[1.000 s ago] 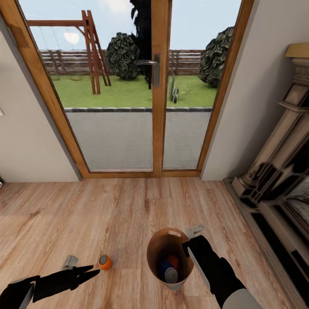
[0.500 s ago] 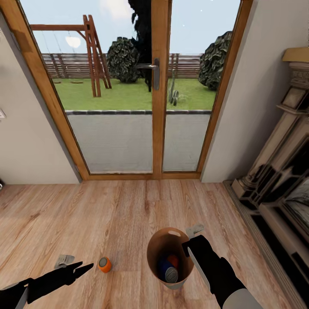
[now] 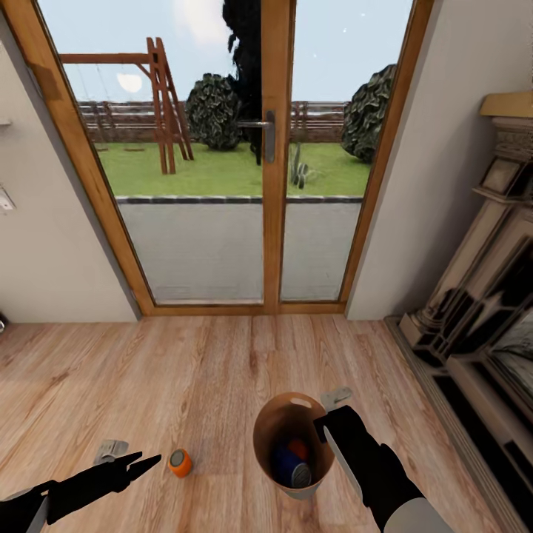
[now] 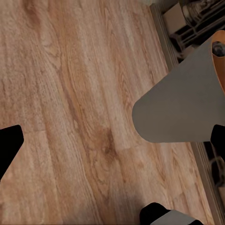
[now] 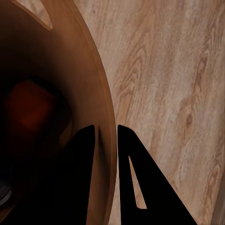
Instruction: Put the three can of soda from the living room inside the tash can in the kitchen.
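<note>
The tan-brown tash can (image 3: 275, 428) is held above the wood floor, and my right gripper (image 3: 323, 429) is shut on its rim. In the right wrist view one finger (image 5: 84, 143) sits inside the wall (image 5: 101, 93) and the other outside. Inside lie a dark blue can (image 3: 293, 471) with a silvery top and an orange-red can (image 3: 298, 448), which shows dimly (image 5: 28, 108). A third, orange can (image 3: 179, 463) rests on the floor left of the bin. My left gripper (image 3: 148, 463) hovers just left of that can, open, its fingertips (image 4: 9, 143) wide apart, the bin's pale outside (image 4: 183, 108) ahead.
Wood-framed glass doors (image 3: 274, 185) close the far side, with a garden beyond. A dark, ornate fireplace surround (image 3: 474, 311) runs along the right. Pale walls flank the doors. Light plank floor (image 3: 185, 370) stretches between me and the doors.
My left gripper drew back a little from the orange can, then held still. The whole picture shifted slightly, so the camera moved. The right gripper stays clamped on the bin.
</note>
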